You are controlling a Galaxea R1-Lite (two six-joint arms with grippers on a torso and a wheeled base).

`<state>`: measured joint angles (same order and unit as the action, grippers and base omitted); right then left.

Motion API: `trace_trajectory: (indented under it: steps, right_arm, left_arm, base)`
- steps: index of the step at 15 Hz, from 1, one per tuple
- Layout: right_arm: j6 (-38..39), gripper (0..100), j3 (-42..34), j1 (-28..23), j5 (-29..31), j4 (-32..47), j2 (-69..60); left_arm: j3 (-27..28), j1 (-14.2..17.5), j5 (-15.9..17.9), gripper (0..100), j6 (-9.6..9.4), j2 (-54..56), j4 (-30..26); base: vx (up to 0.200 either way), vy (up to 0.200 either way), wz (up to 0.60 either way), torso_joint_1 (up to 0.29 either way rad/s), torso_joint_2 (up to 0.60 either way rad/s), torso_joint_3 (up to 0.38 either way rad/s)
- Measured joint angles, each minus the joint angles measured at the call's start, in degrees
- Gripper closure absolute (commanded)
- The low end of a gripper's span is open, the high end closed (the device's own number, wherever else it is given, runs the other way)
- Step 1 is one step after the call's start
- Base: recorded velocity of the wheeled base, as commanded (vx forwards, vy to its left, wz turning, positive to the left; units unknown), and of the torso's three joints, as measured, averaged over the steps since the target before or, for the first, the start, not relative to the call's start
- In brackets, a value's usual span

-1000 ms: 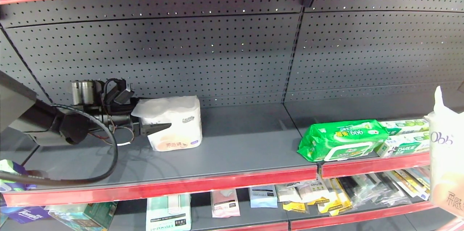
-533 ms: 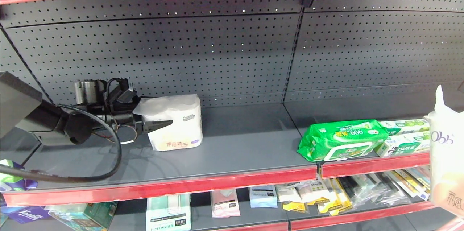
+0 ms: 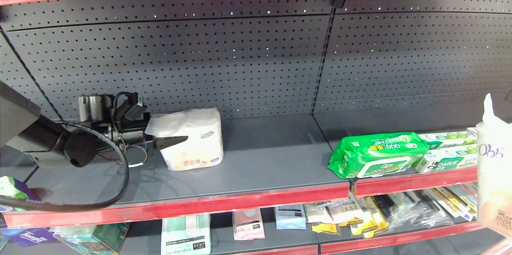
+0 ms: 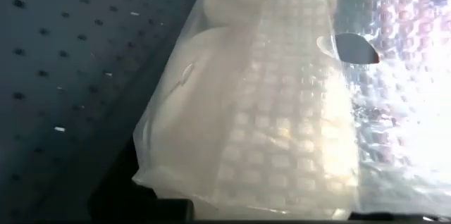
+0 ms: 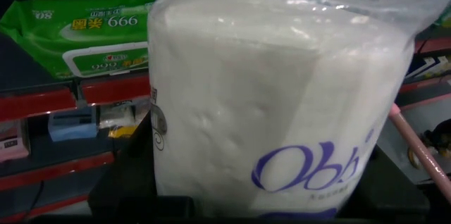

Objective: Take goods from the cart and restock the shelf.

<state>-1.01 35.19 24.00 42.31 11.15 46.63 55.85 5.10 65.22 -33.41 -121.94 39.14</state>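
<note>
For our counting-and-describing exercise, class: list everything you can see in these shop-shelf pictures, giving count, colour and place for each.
Shelf: one, grey with a red front edge, across the middle.
Pegboard: grey, behind the shelf.
Tissue pack: one, white, on the shelf's left part.
Second tissue pack: one, white with purple print, held up off the shelf at the far right.
Wipes pack: one, green, on the shelf's right part.
Boxes: at least two, green and white, stacked right of the wipes pack.
Small packets: many, mixed colours, on the lower shelf.
Left gripper: one, black, clamped on the tissue pack on the shelf.
</note>
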Motion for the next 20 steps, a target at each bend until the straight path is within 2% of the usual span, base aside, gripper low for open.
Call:
trace_trajectory:
  steps: [4,8,10,15,18,20]
  right_arm:
    - [-0.02,100,0.52,-0.02,-0.2,-0.02,0.67]
    - [-0.02,100,0.66,0.0,-0.24,-0.16,1.19]
    - [-0.02,100,0.85,0.0,-0.22,-0.12,1.27]
    - [0.0,100,1.33,-0.02,-0.13,-0.1,1.29]
    - [-0.02,100,1.63,-0.3,-0.13,-0.1,1.33]
    - [0.0,100,1.73,-0.37,-0.11,-0.07,1.39]
  left_arm:
    - [-6.79,3.17,3.25,100,-0.27,4.52,-0.09]
    - [-13.32,4.35,5.29,100,-4.0,7.89,0.46]
    - [-14.2,4.83,5.36,100,-5.78,8.16,0.46]
    - [-15.23,5.07,6.66,100,-7.23,8.27,0.56]
    - [-17.2,5.1,7.45,100,-9.06,8.5,0.71]
    - [-17.87,5.1,7.53,100,-9.53,8.61,0.76]
  base:
    - [0.0,0.0,0.0,0.0,0.0,0.0]
    - [0.0,0.0,0.0,0.0,0.0,0.0]
    - [0.0,0.0,0.0,0.0,0.0,0.0]
    - [0.0,0.0,0.0,0.0,0.0,0.0]
    - [0.0,0.0,0.0,0.0,0.0,0.0]
    - [0.0,0.0,0.0,0.0,0.0,0.0]
